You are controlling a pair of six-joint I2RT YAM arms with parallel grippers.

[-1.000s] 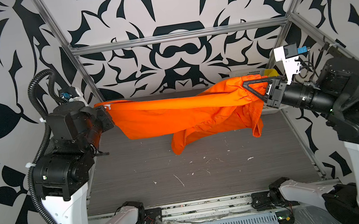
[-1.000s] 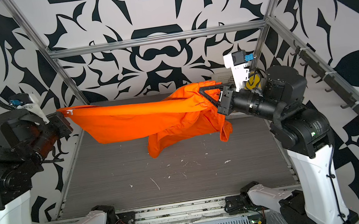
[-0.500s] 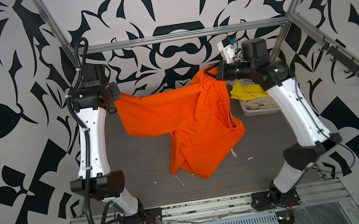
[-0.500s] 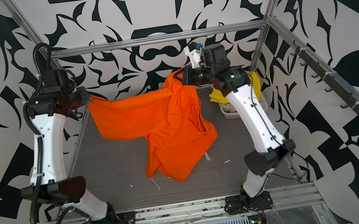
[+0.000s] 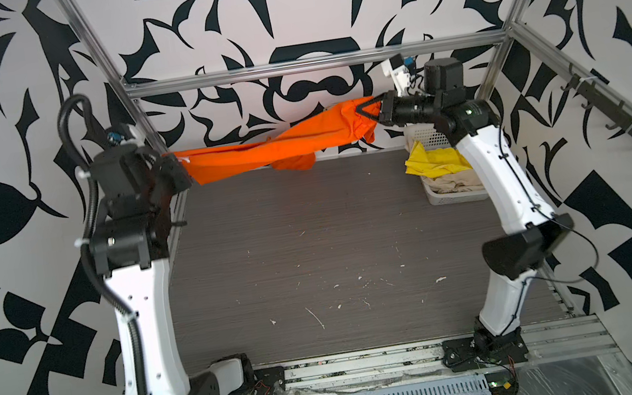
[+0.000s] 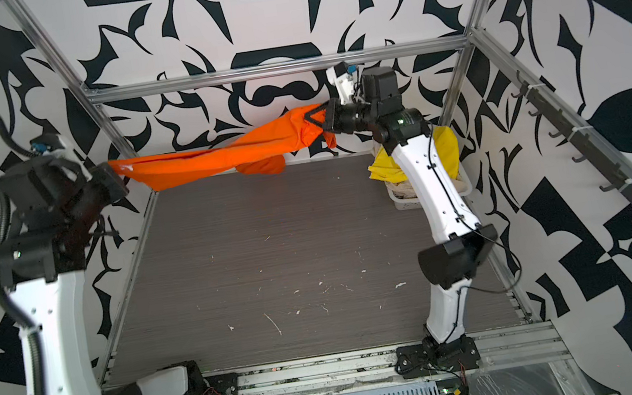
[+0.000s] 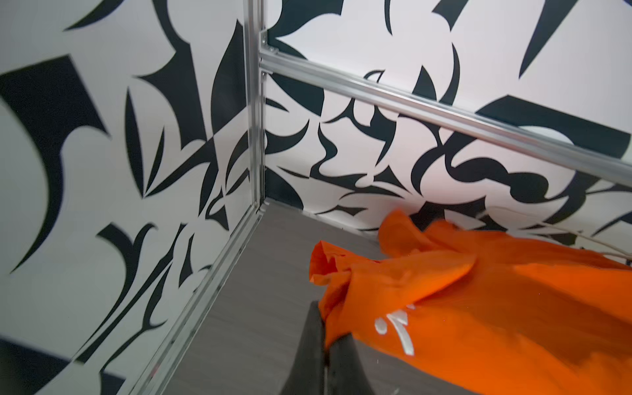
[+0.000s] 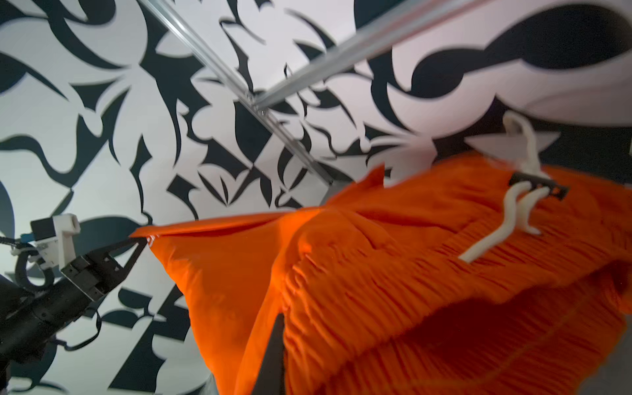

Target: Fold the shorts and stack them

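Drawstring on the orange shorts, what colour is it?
White. The drawstring shows best in the right wrist view.

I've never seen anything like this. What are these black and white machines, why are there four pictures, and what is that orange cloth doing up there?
Those are two robot arms bolted to the near edge of a table. Each ends in a pincer that pinches like two fingers. Two pictures come from a camera pair overhead that looks down on everything. The other two come from small cameras on the arms' wrists, so they are close-ups. The left pincer and the right pincer are both shut on a pair of orange shorts, stretched in the air between them near the back wall. The right one grips the gathered waistband, by the white drawstring. On the table stands a white basket holding yellow shorts and beige shorts.
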